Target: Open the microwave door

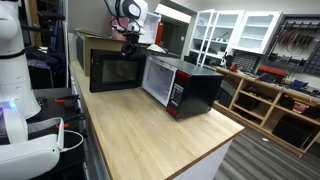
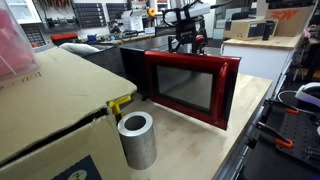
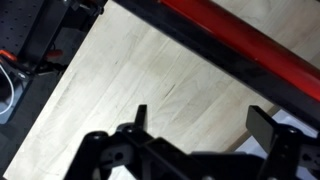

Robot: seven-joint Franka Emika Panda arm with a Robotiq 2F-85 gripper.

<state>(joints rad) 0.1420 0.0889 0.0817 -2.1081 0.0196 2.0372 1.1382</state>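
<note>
The microwave sits on the wooden table, and its black body also shows at the left in an exterior view. The microwave door stands swung out at roughly a right angle, with its black inner face towards one camera. Its red frame and dark window face the other. My gripper hovers just above the door's top edge. In the wrist view the gripper is open with only bare table between its fingers. The door's red top edge runs past on the upper right.
A brown cardboard box stands behind the door. A metal cylinder and a yellow piece sit beside it. The wooden table stretches forward to its edge. A white robot stands beside the table, and wooden shelving beyond it.
</note>
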